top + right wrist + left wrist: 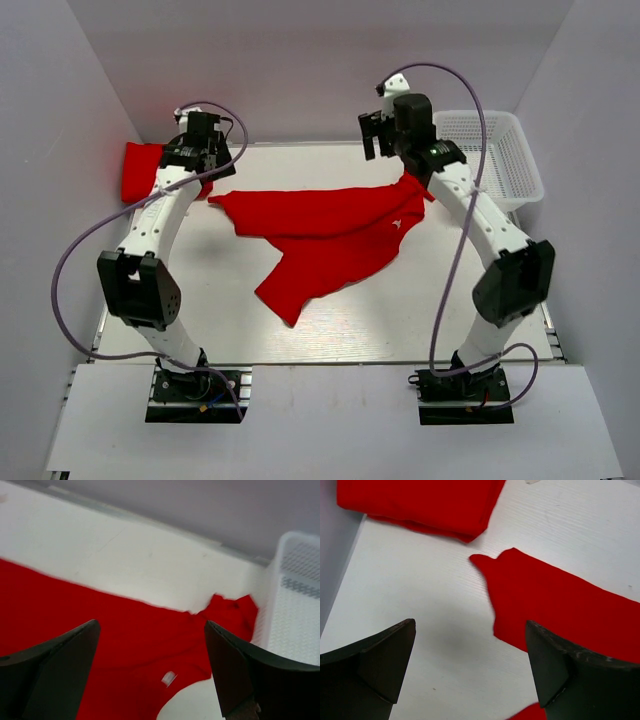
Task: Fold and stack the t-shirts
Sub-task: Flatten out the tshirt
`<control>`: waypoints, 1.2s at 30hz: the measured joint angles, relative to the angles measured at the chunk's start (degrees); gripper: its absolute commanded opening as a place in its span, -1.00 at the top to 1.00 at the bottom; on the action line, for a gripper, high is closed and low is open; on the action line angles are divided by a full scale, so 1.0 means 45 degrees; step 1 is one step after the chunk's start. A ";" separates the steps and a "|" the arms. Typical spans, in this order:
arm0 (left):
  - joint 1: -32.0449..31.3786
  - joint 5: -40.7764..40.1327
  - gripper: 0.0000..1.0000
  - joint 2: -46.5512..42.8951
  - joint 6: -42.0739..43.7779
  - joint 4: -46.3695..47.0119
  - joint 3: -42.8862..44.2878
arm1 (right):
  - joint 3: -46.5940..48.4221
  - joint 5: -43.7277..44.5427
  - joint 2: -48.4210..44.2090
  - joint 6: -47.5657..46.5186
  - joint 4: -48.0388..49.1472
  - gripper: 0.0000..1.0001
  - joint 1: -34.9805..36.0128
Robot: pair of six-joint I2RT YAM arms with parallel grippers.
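Your left hand [470, 624] and right hand [151, 625] are both spread wide with nothing in them. They hang over opposite ends of the crumpled bright red cloth t-shirt [330, 235] lying mid white bench [420, 595], its right tip just beside the white plastic mesh basket [500, 150]. The folded red t-shirt [140, 170] sits in the far left corner.

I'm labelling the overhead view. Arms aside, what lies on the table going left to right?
folded shirt → spread-out shirt → basket
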 measured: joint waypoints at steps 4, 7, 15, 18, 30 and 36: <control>0.0019 0.0986 -1.00 -0.0529 0.0219 0.0151 -0.0073 | -0.2647 -0.1724 -0.1695 0.1248 0.0175 -0.81 0.0282; -0.0049 0.2171 -1.00 -0.0287 0.0665 0.0738 -0.0384 | -0.4585 -0.3084 -0.2127 0.2171 0.0481 -0.81 0.0495; -0.0185 0.5314 -1.00 0.2443 0.1321 0.3002 -0.0967 | -0.7271 -0.5348 -0.1287 0.4046 0.0772 -0.81 0.1185; -0.0189 0.5819 -1.00 0.2968 0.1389 0.3813 -0.1982 | -0.8111 -0.5688 -0.1180 0.4624 0.1443 -0.81 0.1268; -0.0287 0.7878 -1.00 0.1812 0.0763 0.7456 -0.6863 | -0.8961 -0.5557 0.0389 0.5785 0.2754 -0.81 0.0899; -0.1073 0.8344 -1.00 0.1132 0.0359 0.9122 -0.8291 | -0.8956 -0.4843 0.0539 0.6232 0.2793 -0.81 0.0214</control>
